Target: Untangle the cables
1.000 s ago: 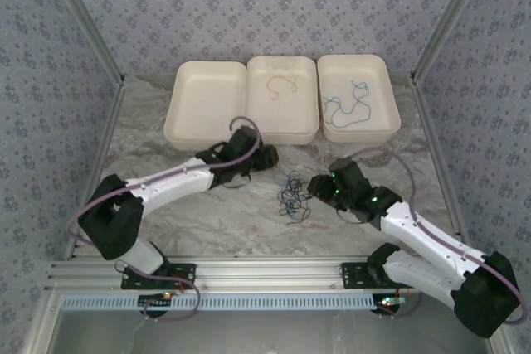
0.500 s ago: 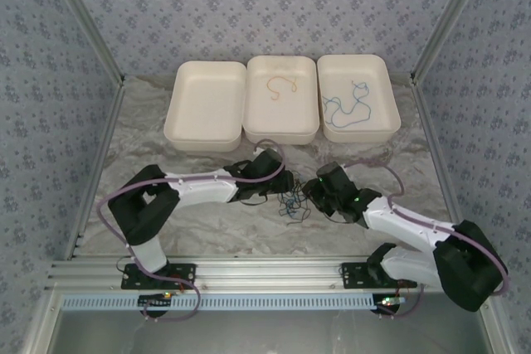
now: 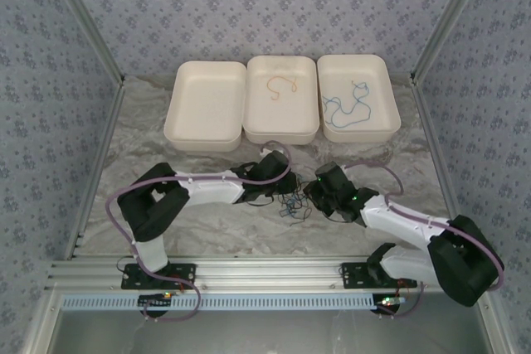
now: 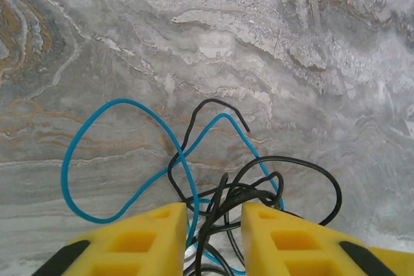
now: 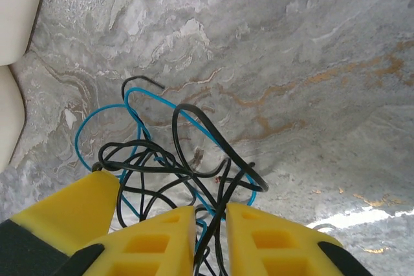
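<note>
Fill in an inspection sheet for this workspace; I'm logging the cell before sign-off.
Surface: marbled tabletop, no spills seen.
Job's things: tangle of blue and black cables on the table between the arms; orange cable in the middle tray; blue cable in the right tray; left tray beside them.
Clutter: nothing seen.
Grippers: left gripper and right gripper both low at the tangle, yellow fingers apart with strands between them.
Cables: purple-grey arm cables loop along both arms.
Surroundings: wallpapered walls on three sides; aluminium rail at the near edge.
</note>
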